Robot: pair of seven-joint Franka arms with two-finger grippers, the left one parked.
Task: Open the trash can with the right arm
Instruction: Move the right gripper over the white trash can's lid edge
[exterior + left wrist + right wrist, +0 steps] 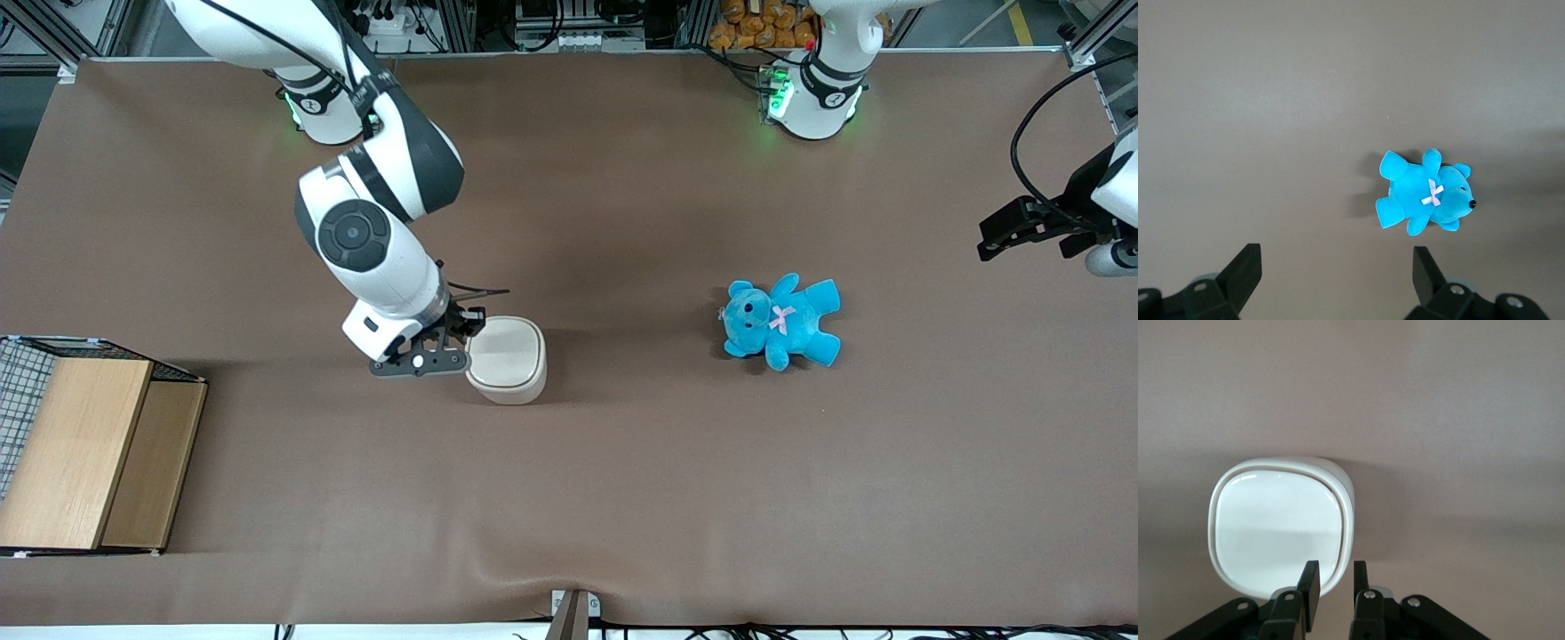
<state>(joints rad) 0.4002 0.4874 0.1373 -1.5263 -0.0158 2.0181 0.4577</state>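
The gripper of the right arm hangs low at the edge of the one trash can, at the side that faces the working arm's end of the worktop. In the right wrist view its two black fingers stand close together with only a narrow gap left between them, so the gripper is nearly closed and grasps nothing; the fingertips sit over the rim of the trash can, and whether they actually touch the plastic cannot be told. The trash can is a small cream-white bin of rounded-square shape, upright, with its flip lid down and flush in its frame. It stands on the brown worktop around the middle, somewhat toward the working arm's end and well away from every edge. One blue teddy bear with a pale pink bow lies flat on its back toward the parked arm's end, well apart from the trash can and at about the same distance from the front camera; the left wrist view shows the same blue teddy bear alone on the bare cloth. One wooden box with wire mesh sits at the working arm's end of the worktop, near the corner closest to the front camera.
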